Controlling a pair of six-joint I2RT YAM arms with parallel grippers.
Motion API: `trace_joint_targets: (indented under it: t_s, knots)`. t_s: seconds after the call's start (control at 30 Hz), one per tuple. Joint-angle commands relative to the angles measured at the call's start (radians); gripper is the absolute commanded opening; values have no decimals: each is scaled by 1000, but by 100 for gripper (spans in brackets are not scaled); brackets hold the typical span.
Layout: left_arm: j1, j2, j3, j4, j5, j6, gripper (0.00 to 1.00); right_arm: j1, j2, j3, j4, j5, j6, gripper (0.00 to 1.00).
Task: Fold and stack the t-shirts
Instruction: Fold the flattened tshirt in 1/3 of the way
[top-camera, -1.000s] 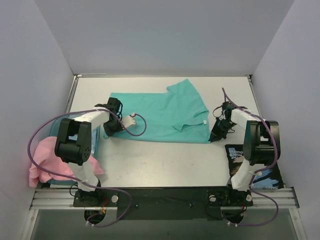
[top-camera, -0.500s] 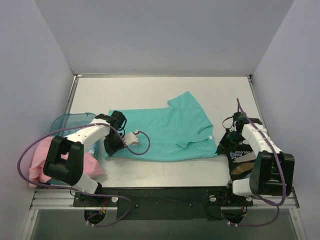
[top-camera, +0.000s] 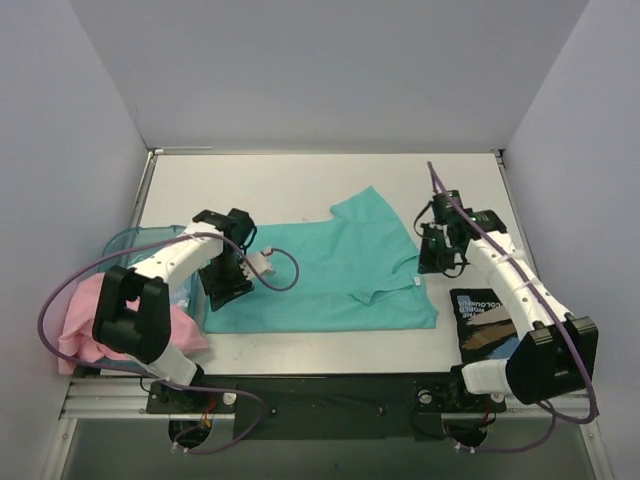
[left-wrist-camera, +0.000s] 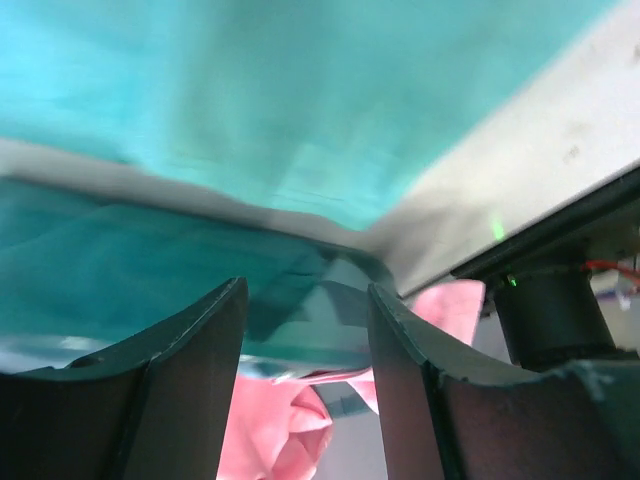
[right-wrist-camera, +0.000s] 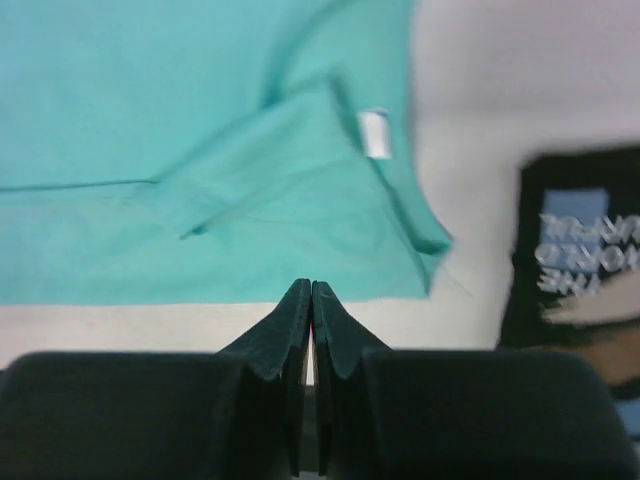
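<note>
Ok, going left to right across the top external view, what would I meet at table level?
pink t-shirt → left end effector → teal-green t-shirt → right end effector → folded black t-shirt. I left out the blue tub because it overlaps the pink t-shirt.

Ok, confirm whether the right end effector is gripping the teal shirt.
No, the right end effector is shut empty, clear of the teal shirt.
</note>
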Motion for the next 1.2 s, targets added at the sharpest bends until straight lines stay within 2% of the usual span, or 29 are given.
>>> trace_joint_targets:
  t_s: [0.0,0.27,0.37,0.53,0.7,0.8,0.97,1.17]
  knots:
    - [64,11,161,45,-3,-130,61,162,111,60,101,-73,-125,0]
    - [81,-12,131,98,-3,-172,61,283,379,108,277,-245,-177,0]
    - [83,-19,119,90,-27,-171,61,290,481,91,267,-279,-145,0]
    - [91,-32,105,95,-29,-166,61,319,493,-9,290,-281,-150,0]
    - [92,10,143,84,-31,-172,61,323,482,102,247,-223,-154,0]
    - [92,13,168,81,-31,-168,61,343,406,156,204,-190,-190,0]
    - [94,5,155,87,-41,-151,61,363,324,118,165,-181,-205,0]
    - [95,13,154,87,-32,-151,61,412,401,88,158,-147,-194,0]
